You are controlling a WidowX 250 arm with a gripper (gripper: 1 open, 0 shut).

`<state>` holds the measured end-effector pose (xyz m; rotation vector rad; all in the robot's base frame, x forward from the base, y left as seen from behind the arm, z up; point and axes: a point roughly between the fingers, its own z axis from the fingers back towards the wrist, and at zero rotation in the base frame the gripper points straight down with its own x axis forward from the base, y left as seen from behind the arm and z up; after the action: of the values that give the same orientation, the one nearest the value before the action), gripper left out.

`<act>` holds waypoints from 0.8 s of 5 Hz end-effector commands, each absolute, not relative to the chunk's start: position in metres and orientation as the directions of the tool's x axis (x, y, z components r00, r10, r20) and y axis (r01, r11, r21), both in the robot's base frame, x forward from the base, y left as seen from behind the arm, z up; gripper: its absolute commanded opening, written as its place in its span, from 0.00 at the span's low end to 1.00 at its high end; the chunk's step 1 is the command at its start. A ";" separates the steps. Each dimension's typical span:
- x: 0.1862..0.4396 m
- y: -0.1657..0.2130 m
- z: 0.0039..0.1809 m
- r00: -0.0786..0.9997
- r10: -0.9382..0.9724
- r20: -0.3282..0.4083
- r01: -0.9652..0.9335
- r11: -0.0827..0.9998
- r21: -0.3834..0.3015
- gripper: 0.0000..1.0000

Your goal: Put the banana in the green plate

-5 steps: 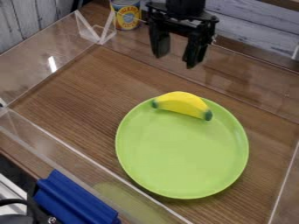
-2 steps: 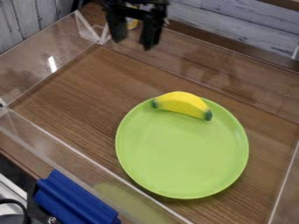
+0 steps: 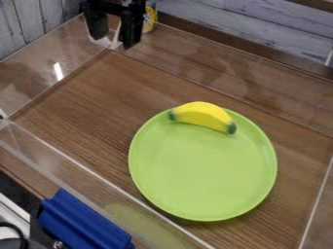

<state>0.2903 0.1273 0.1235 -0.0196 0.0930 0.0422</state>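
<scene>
**Banana on the plate, gripper up in the far corner**

Camera view: The yellow toy banana lies on the lime-green plate, at the plate's far rim, its curved back upward and its dark green tip pointing right, near the rim. The plate sits flat on the brown wood-grain worktop, toward the near right of the surface. Clear plastic walls fence the worktop on the left and near sides.

The black gripper hangs at the upper left of the frame, well apart from both banana and plate, pointing down at the worktop. Its jaws stand apart with nothing between them. A yellow labelled container shows just beside it, partly hidden behind the gripper. At the bottom left corner, outside the clear wall, lies a blue object whose kind I cannot tell.
</scene>
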 end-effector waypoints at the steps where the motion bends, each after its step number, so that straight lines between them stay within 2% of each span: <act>1: 0.301 0.136 0.134 0.999 0.043 -0.033 -0.042 0.999 0.008 1.00; 4: 0.309 0.146 0.128 1.000 0.027 -0.012 -0.027 1.000 -0.001 1.00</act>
<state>0.3052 0.1394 0.1111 -0.0240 0.0649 0.0142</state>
